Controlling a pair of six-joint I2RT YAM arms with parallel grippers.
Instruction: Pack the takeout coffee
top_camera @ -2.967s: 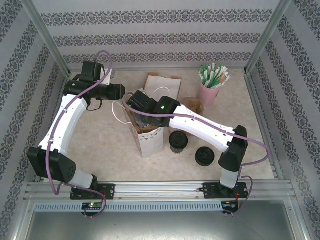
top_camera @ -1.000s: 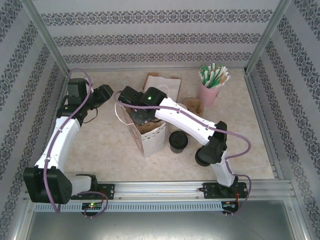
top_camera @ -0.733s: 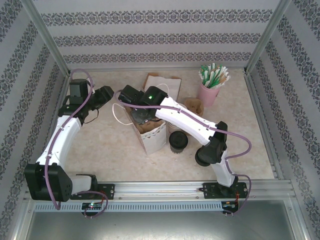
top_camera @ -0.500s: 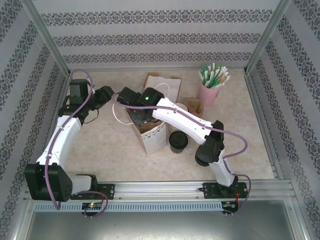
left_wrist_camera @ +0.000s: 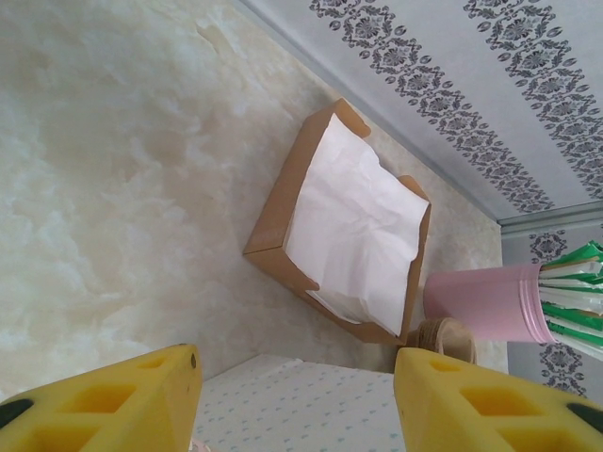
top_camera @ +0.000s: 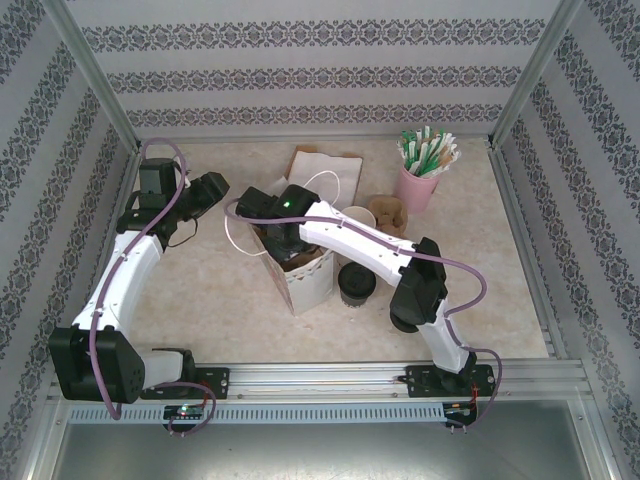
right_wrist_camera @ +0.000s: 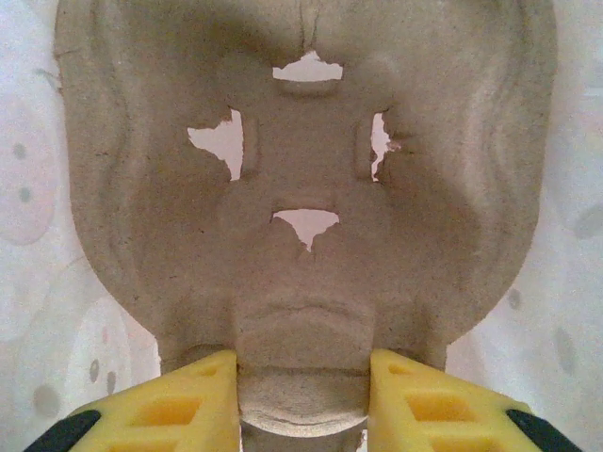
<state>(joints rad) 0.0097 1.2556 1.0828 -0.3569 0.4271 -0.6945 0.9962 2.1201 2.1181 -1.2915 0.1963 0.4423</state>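
Over the last three seconds the left arm has drawn back from the paper bag (top_camera: pixel 308 280), and the right arm's elbow has swung in toward the middle of the bench (top_camera: pixel 220 290), carrying its hand down into the bag's mouth.

At the left, the left hand (left_wrist_camera: pixel 297 372) hangs above the bench, just left of the bag and pointing toward it. Its yellow fingers are spread wide with nothing between them. In the left wrist view, the gap between them shows the bag's dotted white top, and beyond it a brown napkin box (left_wrist_camera: pixel 349 226) lying on the bench.

The bag stands open-topped near the middle. The right hand (right_wrist_camera: pixel 301 372) is down inside its mouth. The right wrist view shows its two fingers closed against either side of an end lobe of a grey-brown pulp carrier (right_wrist_camera: pixel 301 188), which sits in the bag with the dotted white walls around it.

The takeout coffee (top_camera: pixel 357 283) stands upright on the bench just right of the bag, outside it, black lid on, with the right forearm passing just behind it.

Further right, near the back, a pink cup (top_camera: pixel 415 188) holds green-and-white straws.
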